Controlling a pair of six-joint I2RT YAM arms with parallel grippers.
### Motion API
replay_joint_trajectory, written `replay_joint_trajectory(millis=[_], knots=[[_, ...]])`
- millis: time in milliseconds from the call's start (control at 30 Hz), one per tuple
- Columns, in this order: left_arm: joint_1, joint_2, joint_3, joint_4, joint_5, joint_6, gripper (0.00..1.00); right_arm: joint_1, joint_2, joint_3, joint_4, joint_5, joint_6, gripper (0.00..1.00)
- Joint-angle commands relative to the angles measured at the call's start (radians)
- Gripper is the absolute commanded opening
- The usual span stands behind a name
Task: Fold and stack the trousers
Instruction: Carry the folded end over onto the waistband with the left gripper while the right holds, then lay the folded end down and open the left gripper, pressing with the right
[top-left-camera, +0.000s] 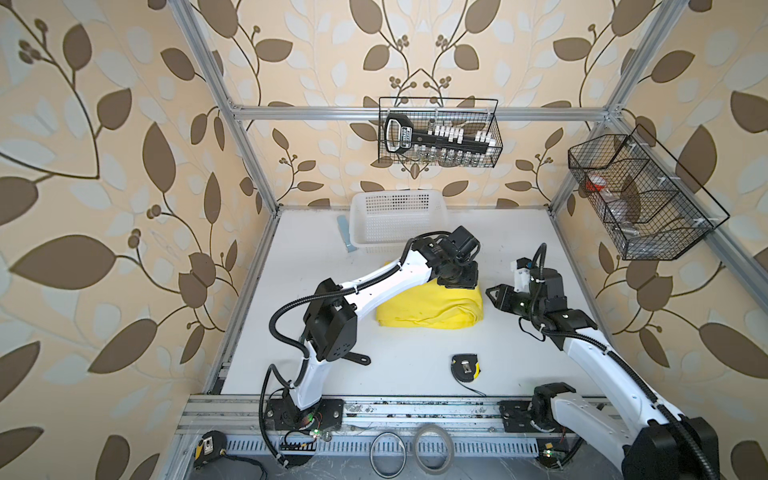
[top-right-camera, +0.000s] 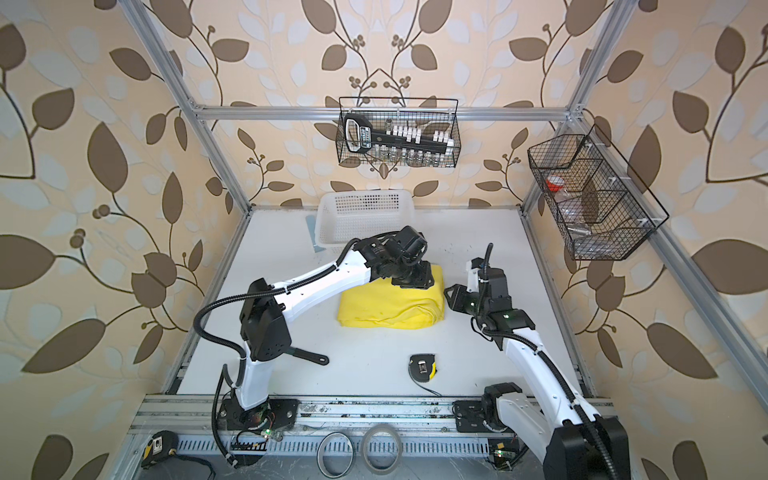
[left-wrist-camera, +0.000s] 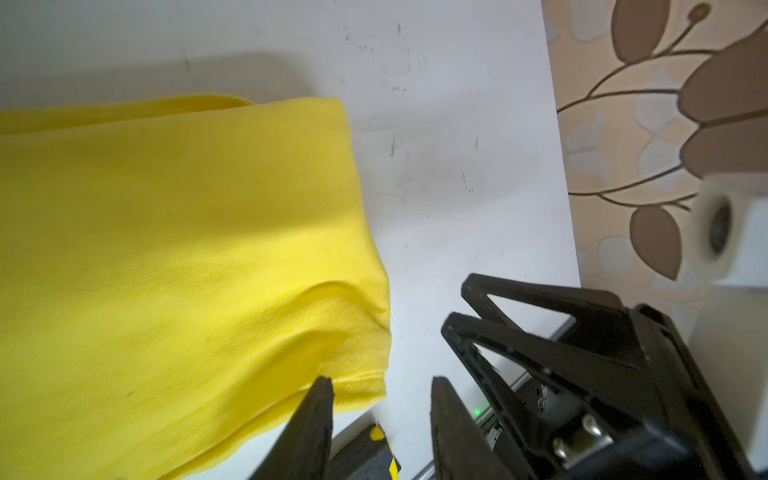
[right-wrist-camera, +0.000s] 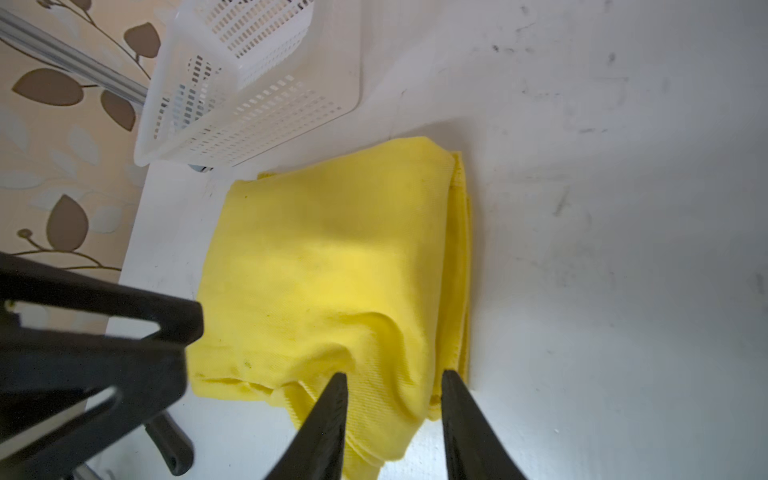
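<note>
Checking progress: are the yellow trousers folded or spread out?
Folded: the trousers lie as a compact layered rectangle on the table, stacked edges showing along one side, outside the basket.

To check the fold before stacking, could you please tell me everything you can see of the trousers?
The trousers are bright yellow, a soft twill-looking cloth, folded into a thick, roughly rectangular bundle with ripples near one corner and layered edges showing along one side. They lie flat on the white table, near the basket but outside it. The left tool and right tool hang open at the same end; neither grips the cloth.
</note>
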Motion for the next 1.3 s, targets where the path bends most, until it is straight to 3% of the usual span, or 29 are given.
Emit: replay_joint_trajectory(millis=[0,133,267,567,967,1267], knots=[[0.021,-0.092,-0.106,0.021,-0.003,0.014,0.39,0.066,0.082,0.060,0.098,-0.001,0.021,0.37],[0.018,-0.099,-0.232,0.174,0.090,-0.048,0.33,0.069,0.240,0.098,0.175,-0.016,0.012,0.35],[0.003,-0.049,-0.266,0.271,0.144,-0.065,0.28,0.055,0.388,0.140,0.230,-0.034,-0.008,0.33],[-0.019,0.061,-0.297,0.424,0.265,-0.089,0.22,-0.006,0.573,0.195,0.293,-0.051,-0.012,0.32],[-0.042,0.154,-0.275,0.370,0.243,-0.028,0.19,-0.010,0.658,0.283,0.300,-0.046,0.000,0.33],[-0.047,0.137,-0.279,0.371,0.274,-0.012,0.27,-0.014,0.803,0.325,0.244,0.029,-0.017,0.32]])
